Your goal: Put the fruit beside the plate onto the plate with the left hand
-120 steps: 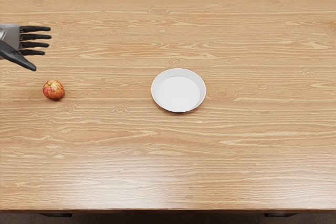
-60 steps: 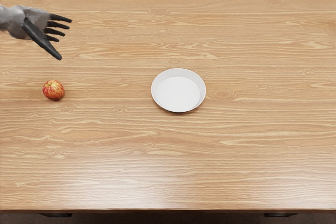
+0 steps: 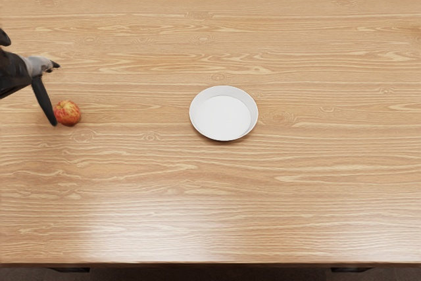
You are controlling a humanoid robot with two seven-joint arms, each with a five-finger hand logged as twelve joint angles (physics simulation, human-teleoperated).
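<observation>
Item 1: apple [image 3: 68, 112]. Small, red with yellow patches. Rests on the table [image 3: 276, 195] close to its left edge. Lies well apart from the plate [image 3: 223, 116], to its left and roughly level with it. Sits on bare wood, off the plate, ungripped.

Item 2: plate. White, round and shallow, with a raised rim. Stands near the middle of the table. Shows a bare white inside.

Item 3: left robot hand [image 3: 31, 76]. Enters at the left edge of the head view, just above and to the left of the apple. Shows a dark wrist and a grey palm. Stretches one long dark digit straight out, slanting down past the apple's left side, with its tip just beside the fruit; contact cannot be told. Pokes one short fingertip rightward from the top of the palm. Keeps the other fingers out of sight behind the palm. Reads as open: digits extended, nothing clasped.

Item 4: table. Light wood with strong horizontal grain. Fills nearly the whole view and carries the apple and the plate.
</observation>
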